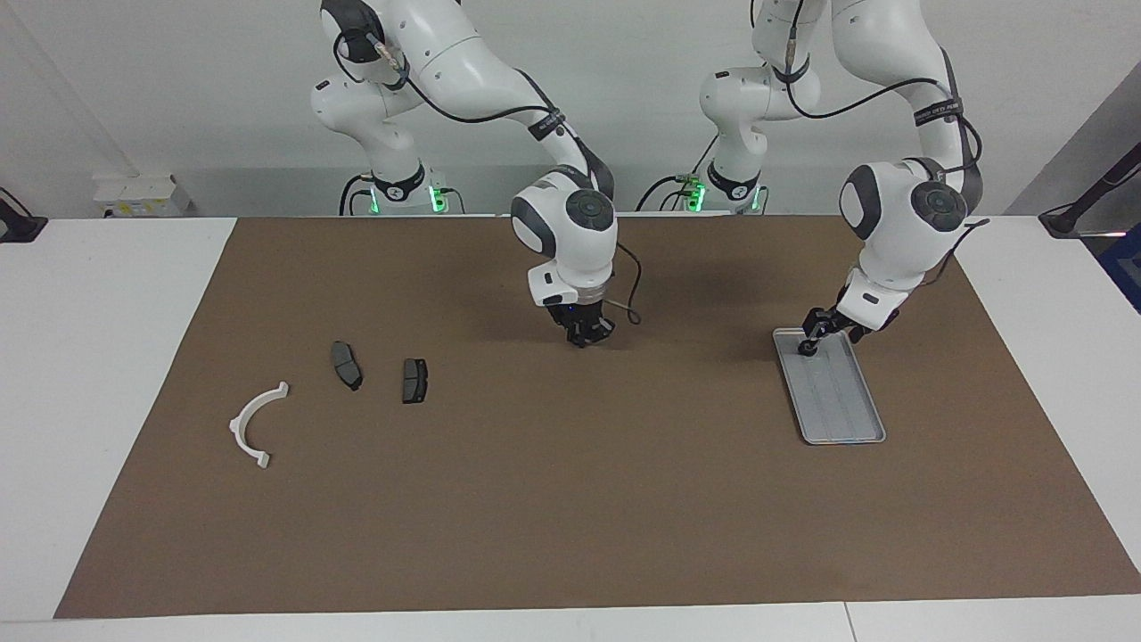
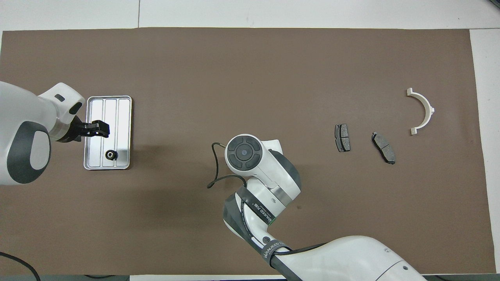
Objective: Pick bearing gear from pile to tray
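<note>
We see the brown mat [image 1: 570, 499] covering most of the table, with broad bare room between our two grippers and out to every edge. The tray [image 2: 121, 117] lies under our left gripper [image 2: 102, 129], at the left arm's end of the table; that gripper hangs over the tray's middle with its fingers apart and nothing between them. The bearing gear [image 2: 111, 155] sits in the tray at the end nearest the robots, just clear of the left gripper. Our right gripper [image 1: 586, 335] is down at the mat at mid-table, part-closed, most likely on something. Well off toward the right arm's end lie the white arc [image 1: 255, 424] and two brake pads [image 1: 347, 365] [image 1: 414, 381], apart from each other. From overhead, the right wrist hides its own fingers.
</note>
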You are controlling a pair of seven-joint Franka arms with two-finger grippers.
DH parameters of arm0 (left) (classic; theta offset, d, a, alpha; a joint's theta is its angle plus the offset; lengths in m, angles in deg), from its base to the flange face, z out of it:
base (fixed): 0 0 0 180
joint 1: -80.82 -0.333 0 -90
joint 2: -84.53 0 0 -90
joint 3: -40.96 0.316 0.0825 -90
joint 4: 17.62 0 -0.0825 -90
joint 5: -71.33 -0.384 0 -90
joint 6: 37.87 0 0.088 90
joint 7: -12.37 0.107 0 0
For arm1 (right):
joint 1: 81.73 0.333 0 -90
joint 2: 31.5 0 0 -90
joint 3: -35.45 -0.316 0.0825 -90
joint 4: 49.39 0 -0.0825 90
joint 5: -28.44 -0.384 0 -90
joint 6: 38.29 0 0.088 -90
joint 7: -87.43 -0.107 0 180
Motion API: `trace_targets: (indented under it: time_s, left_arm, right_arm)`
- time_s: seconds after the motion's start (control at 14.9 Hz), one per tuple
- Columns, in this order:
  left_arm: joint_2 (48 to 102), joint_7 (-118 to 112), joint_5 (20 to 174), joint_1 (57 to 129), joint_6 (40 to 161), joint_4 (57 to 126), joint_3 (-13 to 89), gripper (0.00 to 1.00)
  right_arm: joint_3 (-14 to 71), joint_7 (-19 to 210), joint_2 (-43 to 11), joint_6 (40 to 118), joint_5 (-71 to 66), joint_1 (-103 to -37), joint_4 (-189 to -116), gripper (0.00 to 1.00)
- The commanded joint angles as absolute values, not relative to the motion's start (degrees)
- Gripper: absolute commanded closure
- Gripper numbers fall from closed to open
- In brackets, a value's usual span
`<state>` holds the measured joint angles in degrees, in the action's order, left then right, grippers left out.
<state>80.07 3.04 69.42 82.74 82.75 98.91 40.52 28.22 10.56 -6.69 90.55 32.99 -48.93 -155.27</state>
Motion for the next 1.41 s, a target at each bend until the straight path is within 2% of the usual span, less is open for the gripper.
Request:
trace_targets:
  time_s: [0.0, 0.07, 0.47, 0.67, 1.0, 1.34]
  left_arm:
    - [80.1, -7.1, 69.8, 85.3, 81.7, 96.2, 40.8, 0.15]
    - [80.0, -11.9, 69.8, 86.4, 82.2, 95.6, 40.8, 0.14]
    - [79.7, -28.8, 69.8, 88.4, 83.8, 95.7, 40.8, 0.1]
    - [79.7, -27.7, 69.8, 89.9, 83.7, 95.6, 40.8, 0.1]
    - [79.7, -32.8, 69.8, 99.0, 84.6, 94.8, 40.9, 0.1]
    - [79.9, -32.2, 69.8, 100.2, 83.8, 95.1, 40.9, 0.1]
  right_arm:
    - [28.2, 7.9, -6.9, 91.9, 34.5, -49.1, -156.4, 0.56]
    - [28.4, 7.4, -6.9, 91.8, 34.6, -48.9, -155.9, 0.01]
    - [28.4, 7.8, -9.5, 79.9, 34.6, -50.0, -146.8, 0.0]
    - [28.4, 8.4, -12.9, 76.1, 34.5, -50.8, -145.1, 0.0]
    - [28.6, 11.2, -18.0, 70.0, 34.3, -51.0, -142.5, 0.0]
    - [28.6, 21.7, -25.7, 62.8, 32.1, -55.9, -142.4, 0.0]
